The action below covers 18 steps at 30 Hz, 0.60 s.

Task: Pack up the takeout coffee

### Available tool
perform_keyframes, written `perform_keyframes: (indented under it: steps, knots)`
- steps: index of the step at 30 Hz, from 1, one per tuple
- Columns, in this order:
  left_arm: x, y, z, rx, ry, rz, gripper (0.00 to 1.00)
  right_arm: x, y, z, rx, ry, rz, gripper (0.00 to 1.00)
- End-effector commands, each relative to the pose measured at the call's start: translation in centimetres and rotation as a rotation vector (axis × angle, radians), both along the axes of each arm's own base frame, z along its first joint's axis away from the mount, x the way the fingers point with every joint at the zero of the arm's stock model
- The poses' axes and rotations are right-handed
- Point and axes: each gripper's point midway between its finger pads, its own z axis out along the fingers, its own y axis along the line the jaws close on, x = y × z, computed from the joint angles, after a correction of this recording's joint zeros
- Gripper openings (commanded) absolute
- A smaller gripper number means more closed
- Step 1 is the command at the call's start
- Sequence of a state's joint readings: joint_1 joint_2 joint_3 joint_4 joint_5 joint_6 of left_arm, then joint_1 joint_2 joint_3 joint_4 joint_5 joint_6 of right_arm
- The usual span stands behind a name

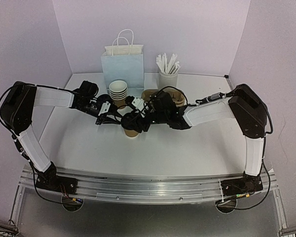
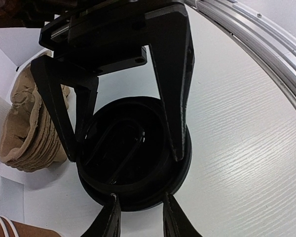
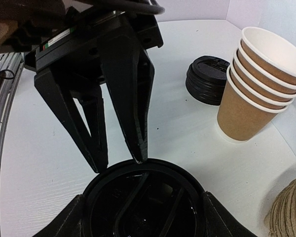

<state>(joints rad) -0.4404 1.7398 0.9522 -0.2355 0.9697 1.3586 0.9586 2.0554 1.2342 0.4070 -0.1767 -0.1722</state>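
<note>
The takeout coffee (image 1: 131,130) is a small brown paper cup that stands mid-table with a round black lid (image 3: 143,207) on top. My right gripper (image 3: 143,213) reaches in from the right. Its fingers sit on either side of the lid's widest part, shut on the lidded cup. My left gripper (image 2: 140,200) comes from the left. Its two fingertips (image 3: 139,157) are a small gap apart and rest on the lid's rim (image 2: 133,197), with nothing between them. The cup's body is hidden under the lid in both wrist views.
A nested stack of brown cups (image 1: 118,91) (image 3: 256,79) and a pile of black lids (image 3: 207,79) stand behind. A light blue paper bag (image 1: 122,64) and a holder of white straws (image 1: 167,74) stand at the back wall. Pulp carriers (image 2: 32,123) lie stacked nearby.
</note>
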Motion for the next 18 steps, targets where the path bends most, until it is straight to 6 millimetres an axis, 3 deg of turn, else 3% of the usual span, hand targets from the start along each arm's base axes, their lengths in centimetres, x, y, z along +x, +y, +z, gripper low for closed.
perform_keyframes:
  steps: [1, 8, 18]
  knots:
    - [-4.0, 0.3, -4.7, 0.143, 0.055, -0.075, 0.28, -1.9, -2.1, -7.8, -0.171, 0.131, -0.03, 0.63]
    - [-4.3, 0.4, -5.4, 0.171, 0.057, -0.066, 0.28, -1.9, -2.1, -8.2, -0.177, 0.132, -0.035, 0.62]
    - [-5.5, 0.7, -7.0, 0.234, 0.077, -0.084, 0.26, -3.0, -2.9, -11.2, -0.252, 0.182, -0.077, 0.61]
